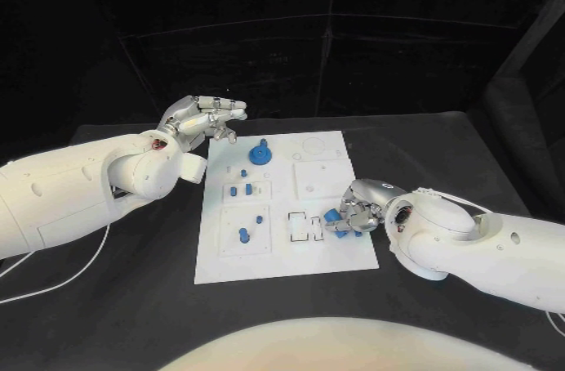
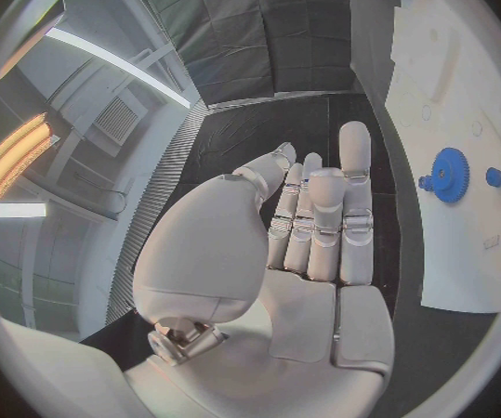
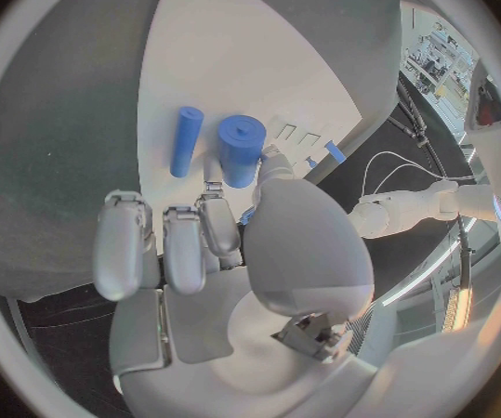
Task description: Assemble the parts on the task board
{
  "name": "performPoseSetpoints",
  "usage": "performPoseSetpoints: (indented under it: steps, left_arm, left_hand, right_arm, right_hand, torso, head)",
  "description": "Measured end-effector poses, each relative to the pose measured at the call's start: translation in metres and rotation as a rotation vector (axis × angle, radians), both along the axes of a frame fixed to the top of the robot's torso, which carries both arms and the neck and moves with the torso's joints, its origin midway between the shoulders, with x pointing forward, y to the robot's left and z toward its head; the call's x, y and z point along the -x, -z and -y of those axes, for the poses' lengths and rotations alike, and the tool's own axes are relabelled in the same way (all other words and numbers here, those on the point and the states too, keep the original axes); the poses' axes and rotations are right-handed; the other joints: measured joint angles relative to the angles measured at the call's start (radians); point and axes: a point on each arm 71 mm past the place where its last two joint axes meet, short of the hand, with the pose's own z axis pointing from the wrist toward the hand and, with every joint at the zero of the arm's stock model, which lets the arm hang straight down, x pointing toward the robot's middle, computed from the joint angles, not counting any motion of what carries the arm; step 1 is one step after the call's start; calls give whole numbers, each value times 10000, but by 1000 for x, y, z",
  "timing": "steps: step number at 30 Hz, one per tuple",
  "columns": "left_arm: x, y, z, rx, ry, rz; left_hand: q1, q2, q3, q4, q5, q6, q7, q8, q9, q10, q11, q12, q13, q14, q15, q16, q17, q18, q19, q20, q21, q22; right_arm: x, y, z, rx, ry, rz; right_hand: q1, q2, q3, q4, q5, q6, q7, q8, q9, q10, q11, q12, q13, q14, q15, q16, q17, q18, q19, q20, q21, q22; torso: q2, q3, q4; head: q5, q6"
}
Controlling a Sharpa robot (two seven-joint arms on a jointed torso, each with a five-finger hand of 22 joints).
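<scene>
Your right hand (image 1: 356, 210) was closing on a blue cylinder (image 3: 240, 150) at the task board's (image 1: 335, 257) near right edge, a blue peg (image 3: 185, 140) lying beside it. The blue gear (image 1: 260, 154) sat far on the board. Your left hand (image 1: 202, 118) hovered empty, fingers released, over the worktop (image 1: 141, 306).

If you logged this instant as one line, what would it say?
left hand: open, off task board corner | right hand: closing on blue part at board's right edge | blue gear: on board

The white task board (image 1: 288, 252) lies flat mid-table. A blue gear (image 1: 261, 154) sits near its far edge, small blue pegs (image 1: 244, 234) standing in its left-side recesses. Two blue cylinders (image 3: 240, 149) rest at its right edge.
</scene>
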Motion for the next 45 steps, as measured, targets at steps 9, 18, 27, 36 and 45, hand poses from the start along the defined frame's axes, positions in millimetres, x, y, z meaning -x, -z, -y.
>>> performPoseSetpoints:
  steps: [9, 18, 27, 36, 45]
  left_arm:
    - [0, 0, 0, 1, 0, -3]
    - [1, 0, 0, 4, 7, -5]
    - [1, 0, 0, 10, 25, -6]
    - [1, 0, 2, 25, 69, -11]
    - [1, 0, 3, 32, 93, -18]
  left_hand:
    - [48, 48, 0, 0, 0, 0, 0, 0, 0, 0, 0, 0, 0, 0, 0, 0, 0, -1, 0, 0, 0, 1]
    - [48, 48, 0, 0, 0, 0, 0, 0, 0, 0, 0, -1, 0, 0, 0, 0, 1, 0, 0, 0, 0, 1]
    - [49, 48, 0, 0, 0, 0, 0, 0, 0, 0, 0, -1, 0, 0, 0, 0, 2, 0, 0, 0, 0, 2]
    - [48, 48, 0, 0, 0, 0, 0, 0, 0, 0, 0, -1, 0, 1, 0, 0, 2, 0, 0, 0, 0, 3]
    - [49, 48, 0, 0, 0, 0, 0, 0, 0, 0, 0, -1, 0, 0, 0, 0, 2, 0, 0, 0, 0, 3]
  right_arm:
    - [6, 0, 0, -253, 71, 183]
    - [18, -14, -8, -1372, 180, 880]
    - [23, -20, -26, -2161, -16, 1164]
    - [19, -15, -44, -2232, -250, 848]
    - [15, -7, -54, -1960, -364, 264]
  right_hand:
    - [382, 380, -101, -9, 965, 45, -132, 303, 295, 253, -111, 389, -1, 0, 0, 74, -1, -1, 0, 0, 116, 204]
    - [451, 538, -143, -22, 1565, 151, -177, 437, 499, 393, -180, 503, -2, 1, -73, 178, -2, -160, 38, -38, 231, 395]
    - [376, 691, -259, 36, 1571, 155, -182, 430, 499, 393, -180, 503, -2, 1, -73, 185, -3, -158, 37, -38, 231, 401]
    - [-241, 1031, -650, 64, 1043, 327, -279, 577, 942, 428, -215, 422, -3, 3, -145, 185, -3, -159, 35, -113, 231, 419]
    - [-369, 1107, -774, 59, 778, 396, -322, 661, 1090, 428, -216, 404, -3, 3, -145, 185, -4, -158, 35, -112, 231, 419]
  torso:
    - [-2, 0, -1]
    - [-12, -12, -4]
    - [0, -7, 0]
    - [4, -18, 20]
    - [4, -18, 9]
  head:
    - [57, 19]
    - [107, 35]
    - [204, 77]
    - [238, 41]
    - [310, 1]
